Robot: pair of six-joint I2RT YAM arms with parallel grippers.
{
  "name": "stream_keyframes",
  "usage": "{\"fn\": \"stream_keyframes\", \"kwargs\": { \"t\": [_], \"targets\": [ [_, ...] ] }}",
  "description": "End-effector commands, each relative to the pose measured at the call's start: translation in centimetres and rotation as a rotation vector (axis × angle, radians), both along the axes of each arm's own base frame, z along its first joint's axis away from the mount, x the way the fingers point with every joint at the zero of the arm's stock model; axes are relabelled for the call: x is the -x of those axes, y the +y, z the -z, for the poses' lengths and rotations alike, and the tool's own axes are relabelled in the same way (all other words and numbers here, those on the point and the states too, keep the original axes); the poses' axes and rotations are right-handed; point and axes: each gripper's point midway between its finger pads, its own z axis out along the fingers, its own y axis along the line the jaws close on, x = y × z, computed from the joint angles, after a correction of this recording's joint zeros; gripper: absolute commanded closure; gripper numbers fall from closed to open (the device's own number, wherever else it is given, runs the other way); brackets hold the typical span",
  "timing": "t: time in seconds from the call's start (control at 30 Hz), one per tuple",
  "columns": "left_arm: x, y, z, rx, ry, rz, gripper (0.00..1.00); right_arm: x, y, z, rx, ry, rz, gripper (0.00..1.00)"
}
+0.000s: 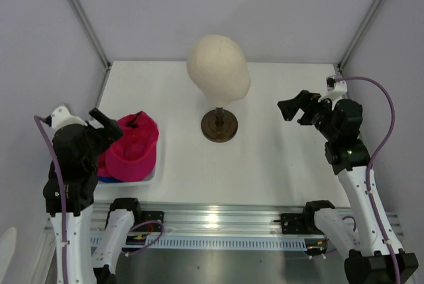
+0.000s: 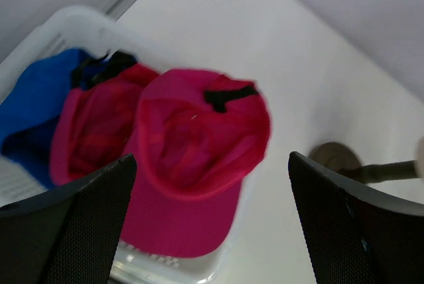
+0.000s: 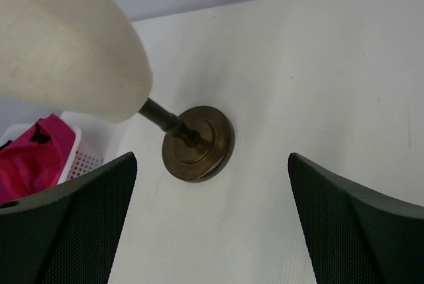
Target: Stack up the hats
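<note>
Though inverted, hat [image 2: 192, 158] brim twd robot.

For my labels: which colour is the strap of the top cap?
Black; the strap shows best in the left wrist view.

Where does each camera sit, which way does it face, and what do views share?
Top external: above and behind, looking down at the table; left arm and right arm show.
Left wrist: on the left arm, facing caps in a basket; fingers show.
Right wrist: on the right arm, facing the mannequin stand; fingers show.
Shared: both wrist views catch stand and caps.
</note>
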Motion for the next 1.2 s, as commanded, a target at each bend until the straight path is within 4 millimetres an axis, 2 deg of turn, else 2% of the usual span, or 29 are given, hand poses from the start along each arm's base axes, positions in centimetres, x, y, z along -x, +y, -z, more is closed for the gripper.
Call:
{"fn": "stream_keyframes", "kwargs": {
  "t": [0.0, 0.07, 0.1, 0.13, 0.2, 0.27, 0.4, 0.43, 0.53, 0.57, 0.67, 0.73, 0.87, 0.97, 1.1, 1.17],
  "targets": [
    [4.3, 2.6, 7.0, -0.066, 0.305, -0.142, 0.0, 1.1, 2.8, -0.4, -0.029, -0.065, -0.157, 0.0],
    [5.0, 2.9, 8.7, -0.047, 0.362, -0.183, 0.01, 1.2, 3.5, -0.2, -0.018, -0.06, -0.178, 0.0],
    [5.4, 3.1, 9.3, -0.039, 0.388, -0.207, 0.0, 1.5, 4.6, -0.1, 0.002, -0.061, -0.21, 0.0],
    [5.4, 3.3, 9.3, -0.044, 0.399, -0.221, 0.0, 1.4, 4.7, 0.4, 0.022, -0.046, -0.202, 0.0],
    [4.7, 3.4, 9.3, -0.049, 0.384, -0.218, 0.0, 1.9, 6.1, 0.6, 0.053, -0.042, -0.234, 0.01],
    [3.8, 3.2, 9.5, -0.038, 0.37, -0.2, 0.01, 1.8, 6.3, 1.0, 0.085, -0.029, -0.228, 0.0],
    [1.8, 3.3, 11.5, -0.007, 0.419, -0.176, 0.01, 2.1, 6.9, -0.5, 0.051, -0.053, -0.234, 0.01],
    [0.7, 3.2, 11.7, 0.001, 0.416, -0.152, 0.01, 2.2, 7.1, -0.9, 0.041, -0.065, -0.244, 0.01],
    [-0.8, 4.1, 12.1, -0.005, 0.396, -0.173, 0.01, 2.6, 7.7, -2.9, 0.002, -0.115, -0.276, 0.0],
    [-0.9, 4.4, 12.8, 0.023, 0.401, -0.182, 0.0, 2.7, 7.8, -3.3, -0.006, -0.121, -0.281, 0.0],
    [-1.6, 5.5, 14.2, 0.061, 0.419, -0.198, 0.12, 2.8, 7.8, -4.3, -0.011, -0.146, -0.279, 0.0],
    [-1.8, 6.1, 14.9, 0.055, 0.46, -0.195, 0.23, 2.9, 8.1, -4.7, -0.027, -0.151, -0.294, 0.0],
    [-2.0, 7.2, 16.1, 0.035, 0.504, -0.213, 0.26, 3.1, 8.8, -5.5, -0.063, -0.158, -0.334, 0.0],
    [-3.1, 6.2, 17.2, 0.081, 0.5, -0.138, 0.27, 3.3, 9.3, -5.5, -0.08, -0.16, -0.359, 0.0],
    [-3.7, 6.3, 19.2, 0.102, 0.559, -0.123, 0.46, 3.9, 10.1, -5.6, -0.089, -0.152, -0.413, 0.0],
    [-4.0, 6.2, 19.3, 0.104, 0.555, -0.112, 0.51, 4.3, 10.3, -5.5, -0.087, -0.151, -0.427, 0.0]
  ]
}}
